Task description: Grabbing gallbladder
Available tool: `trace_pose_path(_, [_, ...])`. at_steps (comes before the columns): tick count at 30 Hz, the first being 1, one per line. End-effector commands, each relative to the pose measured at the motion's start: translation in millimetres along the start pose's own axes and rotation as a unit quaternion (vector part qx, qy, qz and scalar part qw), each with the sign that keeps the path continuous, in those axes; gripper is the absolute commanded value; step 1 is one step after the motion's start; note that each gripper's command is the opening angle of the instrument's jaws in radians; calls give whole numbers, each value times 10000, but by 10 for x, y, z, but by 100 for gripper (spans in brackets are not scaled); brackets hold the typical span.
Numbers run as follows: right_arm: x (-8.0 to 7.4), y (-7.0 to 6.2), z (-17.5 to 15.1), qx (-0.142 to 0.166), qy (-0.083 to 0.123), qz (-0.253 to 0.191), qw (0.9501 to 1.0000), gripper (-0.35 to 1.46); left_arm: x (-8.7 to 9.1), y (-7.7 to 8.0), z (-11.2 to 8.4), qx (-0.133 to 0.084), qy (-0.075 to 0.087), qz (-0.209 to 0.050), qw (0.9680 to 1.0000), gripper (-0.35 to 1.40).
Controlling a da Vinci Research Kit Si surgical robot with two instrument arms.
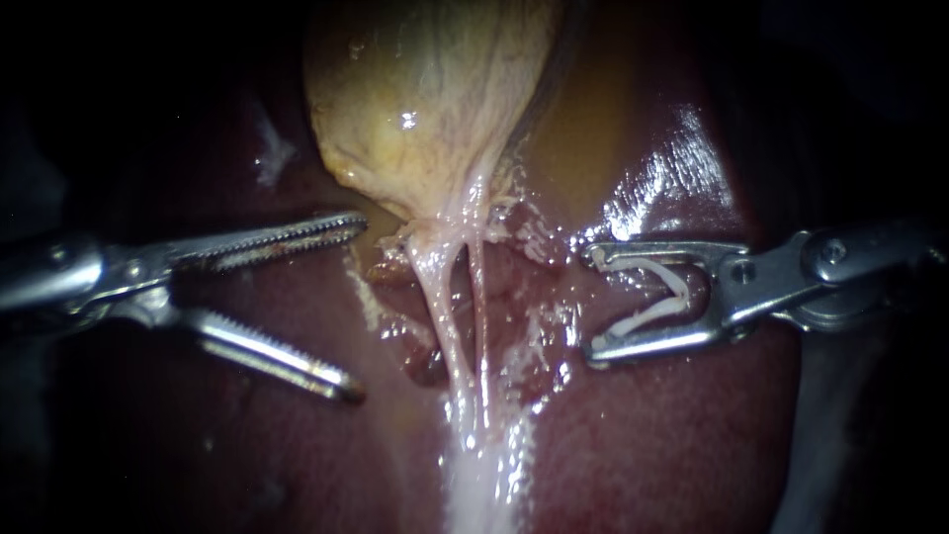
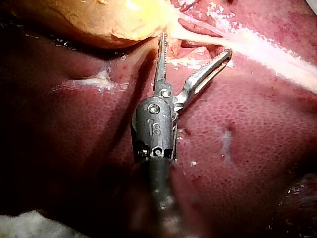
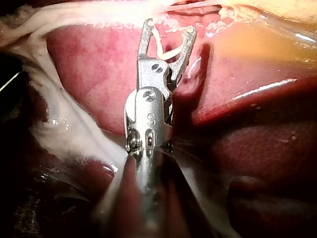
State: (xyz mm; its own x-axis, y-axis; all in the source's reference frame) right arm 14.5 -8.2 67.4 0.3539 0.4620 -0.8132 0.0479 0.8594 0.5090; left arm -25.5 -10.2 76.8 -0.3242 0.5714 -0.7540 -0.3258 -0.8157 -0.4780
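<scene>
Left instrument [image 1: 354, 309]: serrated jaws wide apart, gripping nothing; the upper jaw's tip lies just beside the gallbladder's narrow end.
Gallbladder [image 1: 425, 99]: pale yellow, lying on the liver [image 1: 672, 445].
Right instrument [image 1: 593, 303]: jaws spread, apparently seating a white clip [image 1: 638, 319], clear of the gallbladder.
Tubes [image 1: 440, 297]: two pale strands leaving the gallbladder's neck, between both instruments.

Polished silver metal is seen on the slender left instrument [image 1: 356, 309], roughly toothed at the jaws, and on the smooth-jawed right instrument [image 1: 593, 303]. The small white clip [image 1: 657, 297] appears matt plastic. The dark red liver [image 1: 672, 435] is glossed wet; the pale yellow gallbladder [image 1: 425, 99] is finely wrinkled.
</scene>
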Motion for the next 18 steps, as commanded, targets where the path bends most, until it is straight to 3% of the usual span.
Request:
trace_pose_path(1, [0,0,0,0,0,0,10000,50,0,0,0,0,0,0,10000,116])
trace_pose_path(5, [0,0,0,0,0,0,10000,50,0,-1,0,-3,-1,-59,10000,116])
trace_pose_path(11, [0,0,0,0,0,0,10000,50,-3,-8,0,14,-13,-619,9981,111])
trace_pose_path(18, [0,0,0,-1,0,0,10000,50,-12,-22,6,37,-21,-1083,9941,101])
